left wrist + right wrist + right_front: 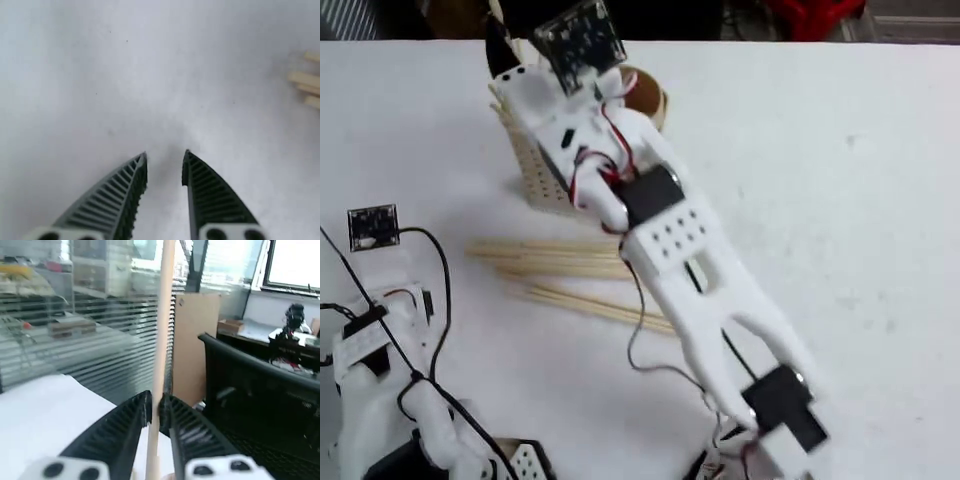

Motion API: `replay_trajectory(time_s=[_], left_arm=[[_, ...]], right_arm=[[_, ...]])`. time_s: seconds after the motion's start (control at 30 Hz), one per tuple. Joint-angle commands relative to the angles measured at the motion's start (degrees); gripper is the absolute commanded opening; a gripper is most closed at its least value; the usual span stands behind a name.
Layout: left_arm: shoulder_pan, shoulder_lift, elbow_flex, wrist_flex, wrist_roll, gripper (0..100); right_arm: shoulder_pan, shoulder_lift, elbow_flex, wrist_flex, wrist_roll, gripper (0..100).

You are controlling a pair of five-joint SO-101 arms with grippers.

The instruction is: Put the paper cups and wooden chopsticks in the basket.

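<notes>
Closest to the lens, my right gripper [156,410] has its ribbed dark fingers [125,427] pressed together on a single wooden chopstick [162,315]. The stick stands upright between them and rises well above the tips. From the high view, my right arm [690,260] stretches diagonally across the white surface [840,180] to the cream perforated basket [535,170] at the far side, with the wrist over the basket. A brown paper cup [650,95] peeks out just behind that arm, next to the basket; I cannot tell whether it sits inside.

My left gripper [165,157] hangs over bare surface with its fingers parted a little, holding nothing. The pale ends of a few chopsticks [305,80] lie off to one side of it. In the high view, that loose bundle of chopsticks lies flat on the surface in front of the basket, partly under my right arm. My left arm [370,350] sits at the near left corner, apart from them.
</notes>
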Motion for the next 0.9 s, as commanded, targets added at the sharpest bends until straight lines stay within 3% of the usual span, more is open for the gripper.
replay_trajectory(time_s=[0.0,0.23,0.5,0.63,0.87], left_arm=[[1.0,0.0,-0.3,-1.4,0.4,13],[1.0,0.0,-0.3,-1.4,0.4,13],[1.0,0.0,-0.3,-1.4,0.4,13],[1.0,0.0,-0.3,-1.4,0.4,13],[1.1,0.0,-0.3,-1.4,0.4,13]], right_arm=[[1.5,3.6,-5.5,-2.4,-0.6,1.8],[1.9,5.7,-6.6,-1.9,-0.7,2.1],[1.7,2.3,-6.9,8.8,-0.7,16.6],[1.8,-1.9,-6.6,20.0,-0.6,17.3],[3.0,-9.8,-6.6,52.4,0.3,17.5]])
